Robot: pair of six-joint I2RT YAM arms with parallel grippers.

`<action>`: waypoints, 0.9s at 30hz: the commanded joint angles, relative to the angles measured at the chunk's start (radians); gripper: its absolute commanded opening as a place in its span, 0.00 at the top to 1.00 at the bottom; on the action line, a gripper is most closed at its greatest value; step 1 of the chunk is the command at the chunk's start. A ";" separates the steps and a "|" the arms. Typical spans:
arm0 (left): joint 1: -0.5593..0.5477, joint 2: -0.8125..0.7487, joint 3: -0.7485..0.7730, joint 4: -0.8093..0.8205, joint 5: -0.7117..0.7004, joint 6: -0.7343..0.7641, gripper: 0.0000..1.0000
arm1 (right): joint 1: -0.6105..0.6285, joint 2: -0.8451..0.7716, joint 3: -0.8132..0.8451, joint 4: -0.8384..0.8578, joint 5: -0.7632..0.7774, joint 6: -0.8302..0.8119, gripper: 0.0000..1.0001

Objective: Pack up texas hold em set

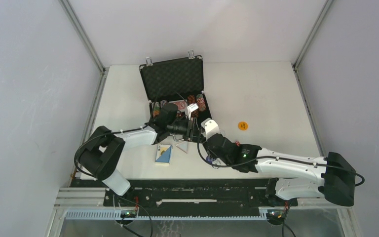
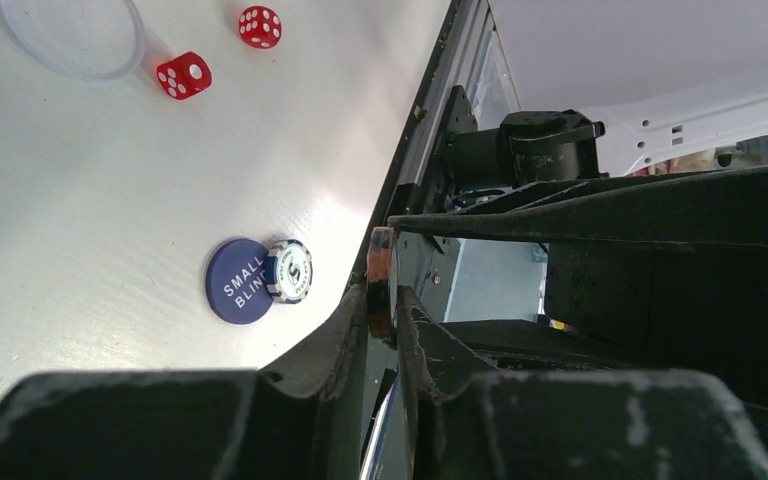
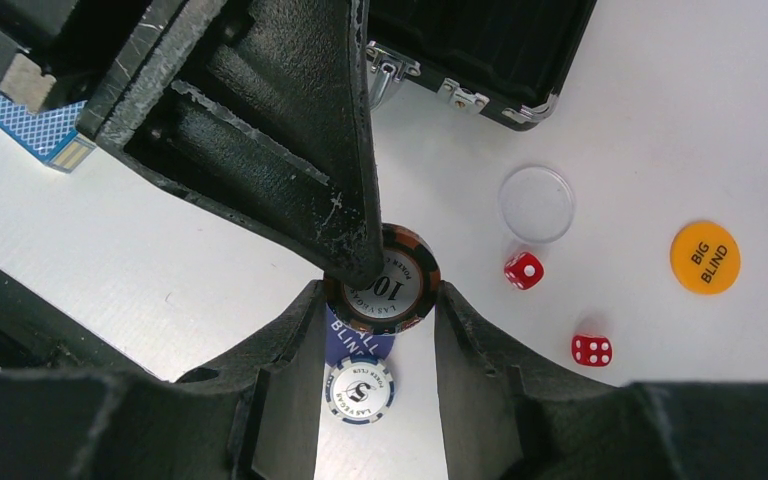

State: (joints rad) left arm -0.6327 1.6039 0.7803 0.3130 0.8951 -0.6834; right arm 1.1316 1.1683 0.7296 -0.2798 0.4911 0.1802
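The black briefcase (image 1: 172, 79) lies open at the back, with striped chips (image 1: 198, 101) and a red deck (image 1: 179, 104) in its tray. In front of it my left gripper (image 1: 190, 129) is shut flat on the faces of an orange-black "100" chip (image 2: 381, 262). My right gripper (image 3: 381, 300) meets it there, with both fingertips against the rim of that chip (image 3: 390, 285). Under them on the table lie a blue Small Blind disc (image 3: 358, 343) and a white-blue "5" chip (image 3: 360, 390).
A blue deck (image 1: 164, 153) lies near the left arm. To the right lie two red dice (image 3: 524, 270) (image 3: 591, 350), a clear round disc (image 3: 536, 203) and an orange Big Blind disc (image 3: 705, 257). The briefcase's front edge and latches (image 3: 460, 95) are close behind.
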 commanded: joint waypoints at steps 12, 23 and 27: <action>-0.015 0.014 0.018 0.040 0.043 -0.010 1.00 | -0.009 -0.005 0.050 0.050 -0.004 -0.010 0.64; -0.015 -0.049 0.074 -0.083 -0.035 0.126 1.00 | -0.005 -0.065 0.051 -0.021 0.000 0.002 0.24; -0.013 -0.051 0.117 -0.149 -0.064 0.175 1.00 | 0.004 -0.135 0.028 -0.051 0.024 0.025 0.20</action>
State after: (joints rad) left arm -0.6399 1.6024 0.8055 0.2157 0.8585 -0.5873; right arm 1.1282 1.1145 0.7307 -0.3149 0.4866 0.1844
